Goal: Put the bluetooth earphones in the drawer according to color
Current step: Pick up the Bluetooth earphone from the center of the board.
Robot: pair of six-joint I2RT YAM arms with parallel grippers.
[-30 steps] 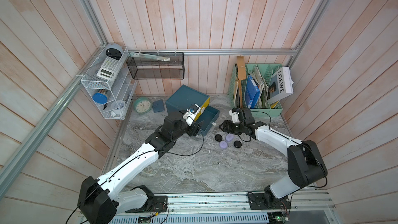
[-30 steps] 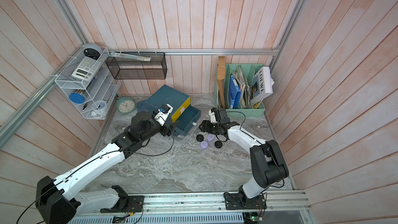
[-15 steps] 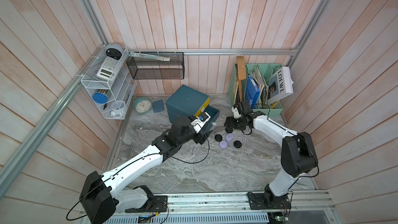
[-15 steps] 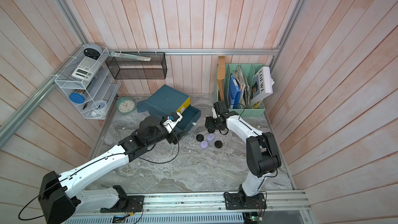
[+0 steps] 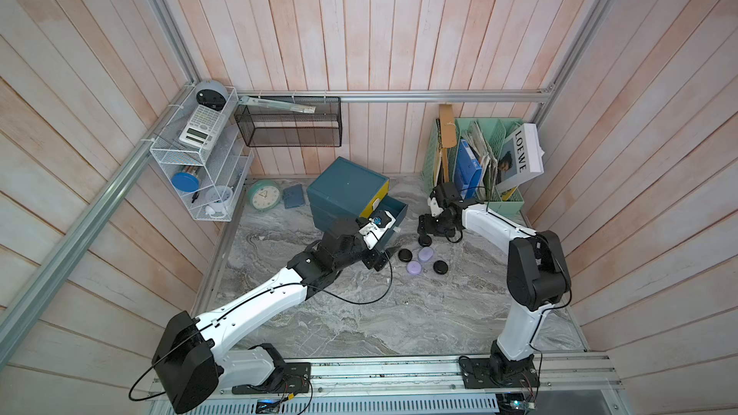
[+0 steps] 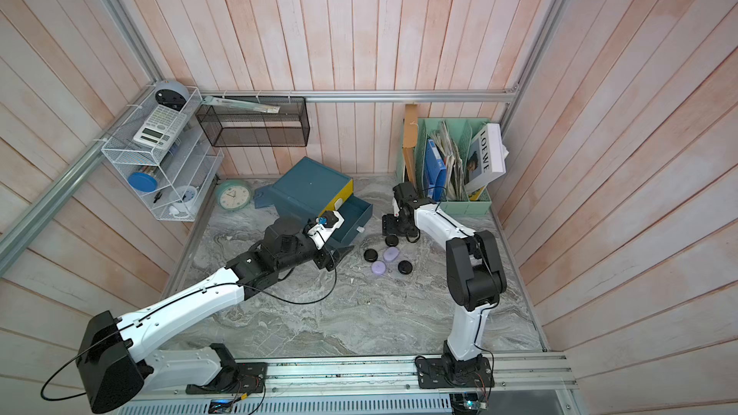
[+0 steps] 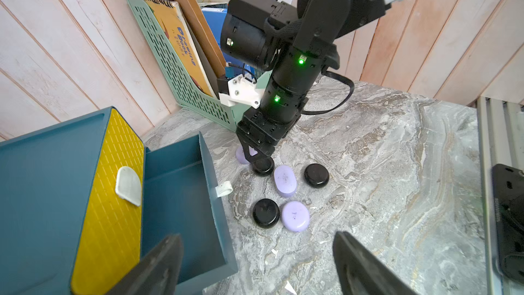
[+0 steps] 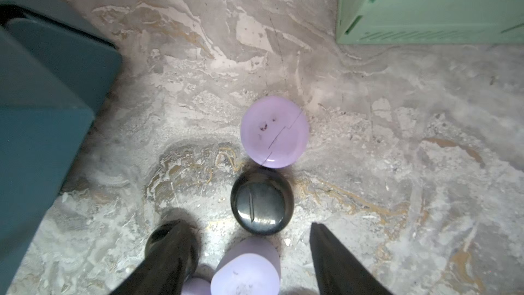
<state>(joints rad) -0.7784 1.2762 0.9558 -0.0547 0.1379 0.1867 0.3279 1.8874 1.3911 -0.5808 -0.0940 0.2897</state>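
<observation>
The grey marble bench point(image 5: 359, 313) fills the lower half of both top views. Just above centre stands the dark teal drawer cabinet point(image 5: 343, 185), turned at an angle. Its yellow drawer point(image 7: 113, 143) is closed, and the teal drawer point(image 5: 395, 209) beneath is pulled out toward the right of the frame. At upper right, a mint-green file rack point(image 5: 503, 205) holds books and papers.

Near centre frame, the left hand point(image 7: 255, 235) hovers by the open drawer's front, with its fingers wide apart and nothing between them. Right of the drawer, the right hand point(image 8: 242, 224) points down at the bench. Its fingers are also apart, and the tips flank a black earphone case point(image 8: 262, 205) with a gap showing on each side.

The earphones lie clustered on the bench, right of centre and just below the right hand. Two more black cases point(image 5: 405, 254) point(image 5: 440, 267) sit there with two lilac cases point(image 5: 425, 253) point(image 5: 413, 269) between them. A third lilac case point(image 7: 241, 156) shows behind the right hand in the left wrist view.
</observation>
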